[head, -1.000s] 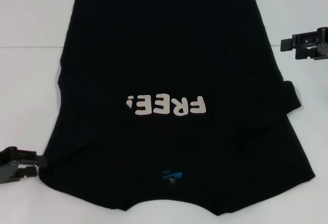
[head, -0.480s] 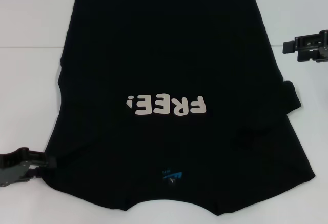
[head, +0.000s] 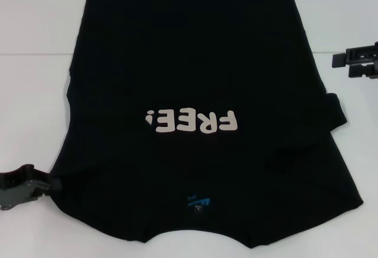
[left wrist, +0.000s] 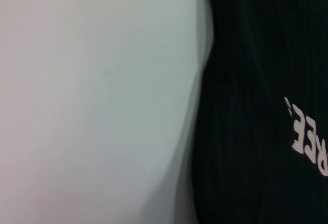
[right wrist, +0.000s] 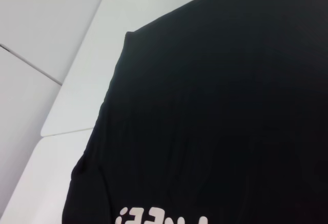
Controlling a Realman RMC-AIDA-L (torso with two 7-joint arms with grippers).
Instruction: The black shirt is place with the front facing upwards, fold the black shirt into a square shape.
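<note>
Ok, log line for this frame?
black shirt flat, print up | left gripper at near-left edge | right gripper off far-right, clear

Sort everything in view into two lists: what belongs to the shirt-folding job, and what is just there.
Belongs to the job:
- black shirt, spread front up
- left gripper, at the shirt's near left edge
- right gripper, off the shirt's right side

Just there:
- white table; nothing else lies about

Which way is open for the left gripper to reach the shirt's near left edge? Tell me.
Probably yes: the left gripper sits on the table right at the black shirt's edge, nothing between them.
</note>
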